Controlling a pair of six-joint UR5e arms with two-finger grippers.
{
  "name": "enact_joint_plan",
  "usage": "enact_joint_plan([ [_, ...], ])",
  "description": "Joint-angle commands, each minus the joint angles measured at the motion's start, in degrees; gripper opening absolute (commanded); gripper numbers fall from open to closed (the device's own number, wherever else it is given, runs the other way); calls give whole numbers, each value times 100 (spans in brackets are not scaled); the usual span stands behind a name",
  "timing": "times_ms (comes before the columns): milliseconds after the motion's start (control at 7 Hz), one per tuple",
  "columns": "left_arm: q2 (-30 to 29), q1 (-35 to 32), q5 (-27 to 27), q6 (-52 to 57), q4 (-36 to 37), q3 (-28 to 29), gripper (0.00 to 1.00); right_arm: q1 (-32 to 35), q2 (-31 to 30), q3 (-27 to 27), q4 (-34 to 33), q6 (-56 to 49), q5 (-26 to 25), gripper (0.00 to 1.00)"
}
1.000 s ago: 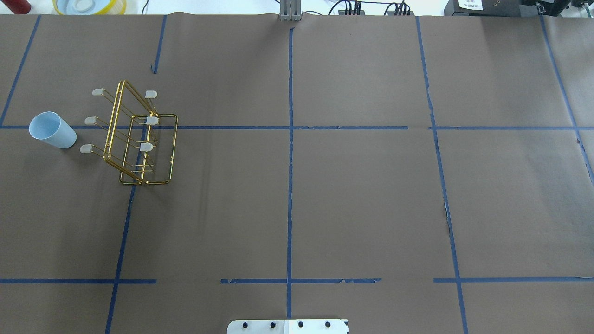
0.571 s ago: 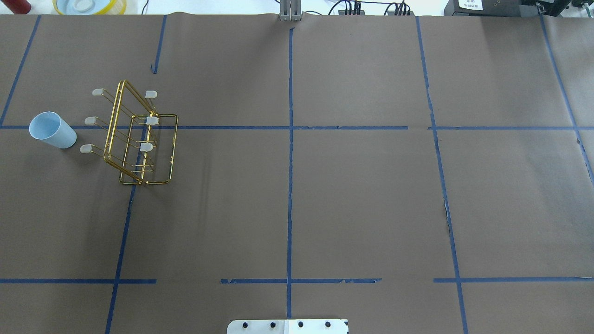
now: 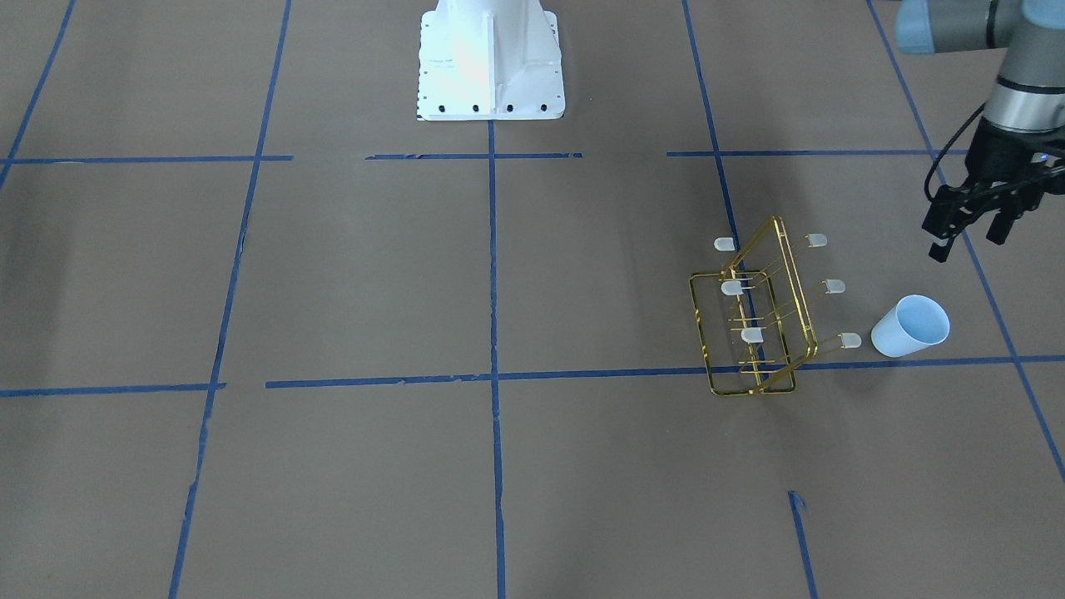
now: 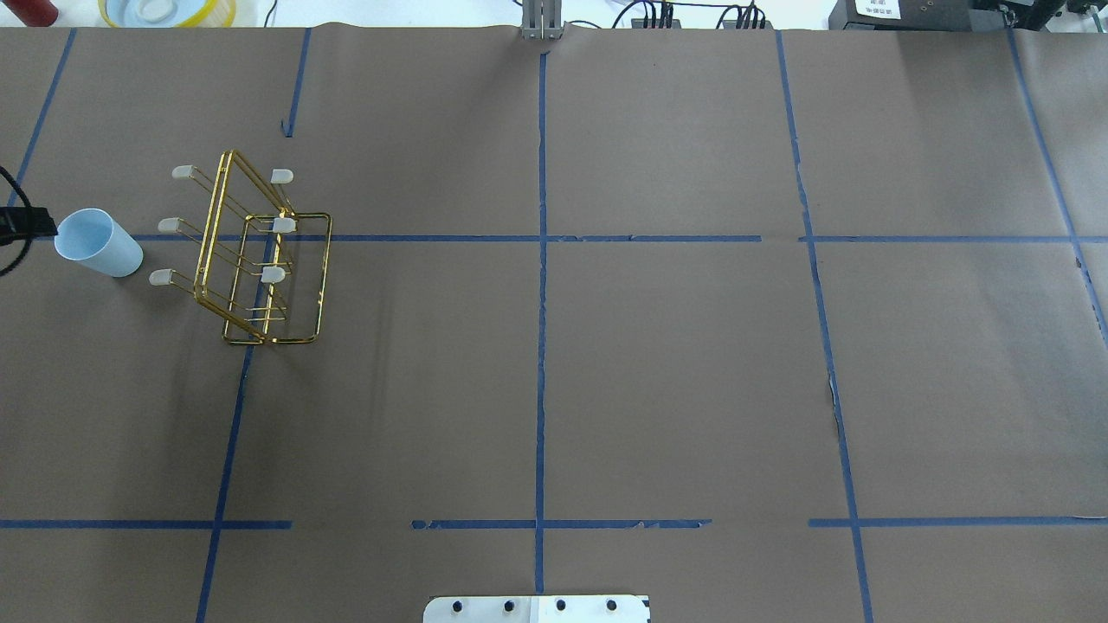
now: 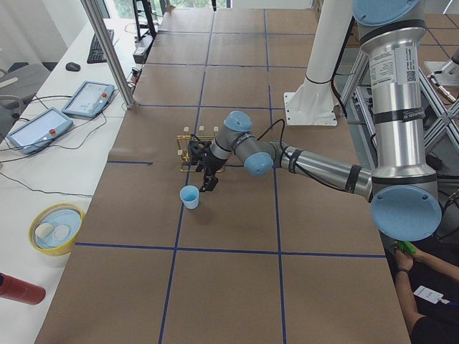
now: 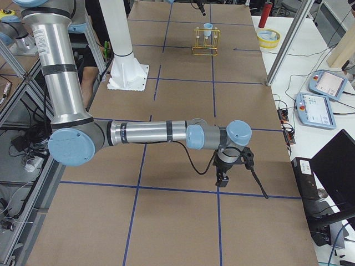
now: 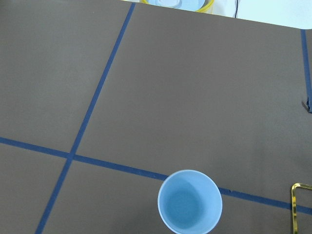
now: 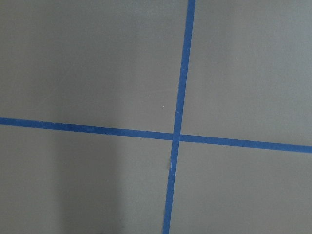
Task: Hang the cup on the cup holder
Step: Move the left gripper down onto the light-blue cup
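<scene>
One thing has changed: the left gripper [image 3: 965, 243] has edged into the overhead view at the far left, where a second ago only bare counter [image 4: 658, 372] showed. Its fingers stand apart with nothing between them. Just right of it the cup [image 4: 97, 244] stands mouth up, untouched, beside the cup holder [image 4: 260, 255], whose prongs are all bare. I'd say the grasp is about to start. The right gripper [image 6: 222, 178] hangs far off; spread wide open.
</scene>
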Motion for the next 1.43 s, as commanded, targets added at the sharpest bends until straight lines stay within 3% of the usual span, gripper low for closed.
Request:
enact_joint_plan([
  [0,16,1050,1301,-1160,-361,346,100,1,0,0,1,0,0,100],
  [286,16,1248,2033,-1332,-1212,952,100,1,0,0,1,0,0,100],
  [429,25,1283,2350,-1340,-1329,963,100,1,0,0,1,0,0,100],
  [714,34,1528,3088,-1577,-1365,963,100,1,0,0,-8,0,0,100],
  [1286,-36,2117,3925,-1947,-1374,1402,100,1,0,0,-8,0,0,100],
])
